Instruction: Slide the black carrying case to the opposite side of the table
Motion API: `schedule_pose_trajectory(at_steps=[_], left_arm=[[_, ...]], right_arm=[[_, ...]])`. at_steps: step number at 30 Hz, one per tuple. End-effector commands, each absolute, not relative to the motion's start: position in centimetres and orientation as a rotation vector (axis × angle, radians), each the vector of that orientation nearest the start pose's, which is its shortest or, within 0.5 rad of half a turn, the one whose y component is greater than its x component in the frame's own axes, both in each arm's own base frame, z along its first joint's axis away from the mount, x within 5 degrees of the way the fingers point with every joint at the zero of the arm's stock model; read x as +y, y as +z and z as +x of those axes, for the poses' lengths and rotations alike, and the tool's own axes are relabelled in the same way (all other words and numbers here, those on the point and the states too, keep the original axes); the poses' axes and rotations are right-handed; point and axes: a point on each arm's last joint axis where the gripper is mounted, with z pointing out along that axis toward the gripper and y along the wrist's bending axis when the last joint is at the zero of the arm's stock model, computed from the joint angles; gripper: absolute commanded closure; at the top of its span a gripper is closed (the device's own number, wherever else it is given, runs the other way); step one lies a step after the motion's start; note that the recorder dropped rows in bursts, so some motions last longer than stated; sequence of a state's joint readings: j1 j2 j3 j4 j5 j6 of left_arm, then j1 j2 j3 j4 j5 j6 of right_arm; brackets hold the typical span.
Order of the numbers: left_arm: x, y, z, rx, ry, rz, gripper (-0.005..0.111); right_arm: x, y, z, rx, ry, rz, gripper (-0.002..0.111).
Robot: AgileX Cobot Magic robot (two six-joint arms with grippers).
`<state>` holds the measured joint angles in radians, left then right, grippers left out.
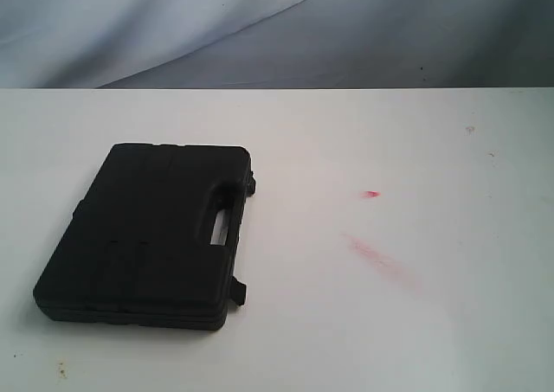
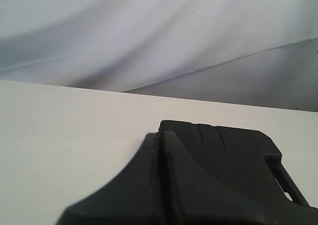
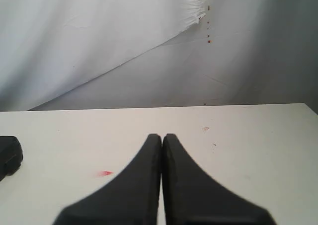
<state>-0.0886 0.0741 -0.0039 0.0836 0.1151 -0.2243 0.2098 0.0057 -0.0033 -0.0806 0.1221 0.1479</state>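
The black carrying case lies flat on the left half of the white table, its handle cutout facing the middle. No arm shows in the exterior view. In the left wrist view my left gripper is shut, fingers pressed together with nothing between them, and the case lies just beyond and beside the tips. In the right wrist view my right gripper is also shut and empty over bare table; only a corner of the case shows at the frame's edge.
Red smudges and a small red mark stain the table's right half. A grey-white cloth backdrop hangs behind the table's far edge. Small specks dot the far right of the table.
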Motion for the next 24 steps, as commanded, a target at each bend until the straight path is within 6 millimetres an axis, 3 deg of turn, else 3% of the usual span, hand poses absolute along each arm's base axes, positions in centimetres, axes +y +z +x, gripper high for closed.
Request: schedule_pose_trajectory(at_steps=[1,15,18,19,24], left_arm=[[-0.5,19.9,6.2,1.664,-0.173,-0.061,0.106],[-0.5,20.7,6.2,1.580,-0.148,-0.019,0.107],[-0.6,21.3,6.2,1.509,-0.222,-0.073,0.107],[-0.6,21.7,6.2,1.501,-0.242,-0.091,0.107],[-0.5,27.1,5.8,1.430,-0.312,-0.152,0.107]], right_arm=[[1.1,20.2,5.5,1.605,0.204,-0.112,0.108],[1.1,20.2,5.5,1.605,0.204,-0.112,0.108],[1.1,20.2,5.5,1.605,0.204,-0.112,0.108],[1.1,20.2,5.5,1.605,0.204,-0.112,0.108],[1.1,20.2,5.5,1.605,0.204,-0.112,0.108]])
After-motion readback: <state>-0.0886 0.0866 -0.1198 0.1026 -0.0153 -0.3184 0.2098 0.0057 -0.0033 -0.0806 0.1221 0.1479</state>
